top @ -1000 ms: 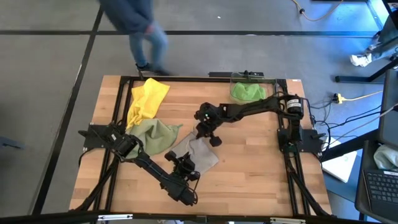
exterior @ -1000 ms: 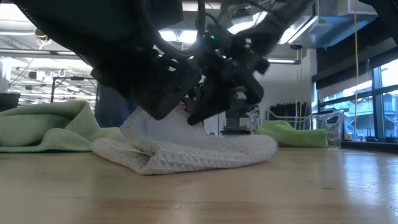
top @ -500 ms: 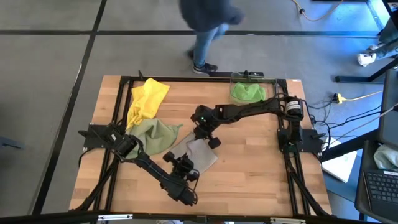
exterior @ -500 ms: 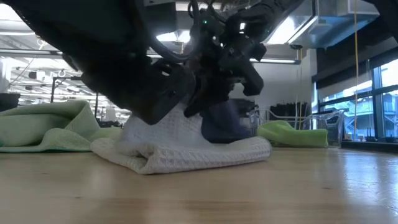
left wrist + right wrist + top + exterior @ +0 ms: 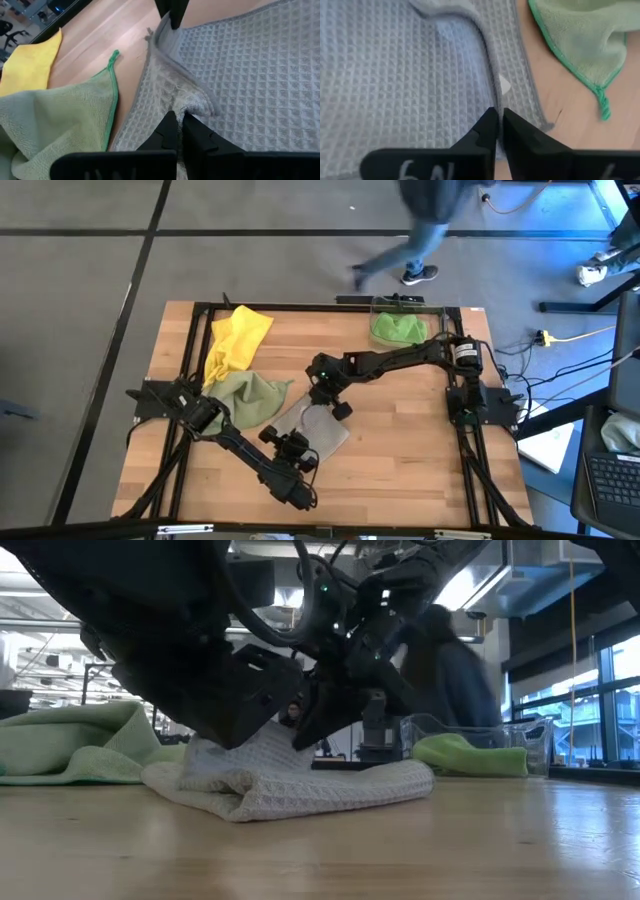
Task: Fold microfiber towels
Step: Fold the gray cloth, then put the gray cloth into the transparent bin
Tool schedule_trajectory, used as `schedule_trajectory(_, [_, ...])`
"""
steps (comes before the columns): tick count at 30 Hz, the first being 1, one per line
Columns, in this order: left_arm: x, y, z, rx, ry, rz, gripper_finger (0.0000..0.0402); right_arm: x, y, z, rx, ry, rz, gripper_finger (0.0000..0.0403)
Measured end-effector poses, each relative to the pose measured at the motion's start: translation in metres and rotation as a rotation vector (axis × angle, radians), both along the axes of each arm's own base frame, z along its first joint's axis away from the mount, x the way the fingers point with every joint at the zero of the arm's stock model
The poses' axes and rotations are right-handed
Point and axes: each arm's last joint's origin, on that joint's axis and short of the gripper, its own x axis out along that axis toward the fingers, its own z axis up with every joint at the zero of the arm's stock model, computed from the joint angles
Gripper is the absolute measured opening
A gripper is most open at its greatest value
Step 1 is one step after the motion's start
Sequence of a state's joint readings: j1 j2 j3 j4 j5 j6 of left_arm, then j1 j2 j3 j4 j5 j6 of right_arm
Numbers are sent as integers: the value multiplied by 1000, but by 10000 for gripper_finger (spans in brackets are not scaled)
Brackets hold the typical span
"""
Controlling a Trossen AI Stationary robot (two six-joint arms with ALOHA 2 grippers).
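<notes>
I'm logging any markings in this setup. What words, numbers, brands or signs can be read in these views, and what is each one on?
"6N": white handwritten marks on the dark body of the right hand, low in the right wrist view; they may be shown upside down.
A further white mark at that picture's right edge is cut off and unreadable.
No legible text on the grey towel, the other towels or the table.

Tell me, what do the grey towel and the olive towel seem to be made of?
The grey towel looks like waffle-weave cloth, matte: small square cells cover its surface. The olive towel looks like finer, fuzzy microfiber with a brighter green stitched edge. The exact fibre of either cannot be told.
</notes>
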State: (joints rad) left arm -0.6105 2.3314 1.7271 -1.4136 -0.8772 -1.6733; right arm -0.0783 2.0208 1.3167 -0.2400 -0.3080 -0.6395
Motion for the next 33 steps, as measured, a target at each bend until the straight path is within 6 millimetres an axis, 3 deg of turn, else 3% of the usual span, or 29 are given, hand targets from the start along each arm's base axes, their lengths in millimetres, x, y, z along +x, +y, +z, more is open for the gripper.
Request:
schedule_trajectory(11, [-2,-4,0,-9,5,-4,52,6,0,2,-2,-69,-5,137])
schedule_trajectory(18, [-14,-14,2,10,24,-23,53,8,0,3,-3,-94,-7,188])
schedule_trajectory(25, [-36,-30,6,36,37,-10,55,9,0,3,-4,-99,-8,202])
schedule_trajectory(33, [-39,-37,8,61,54,-77,51,4,0,7,23,-11,-37,199])
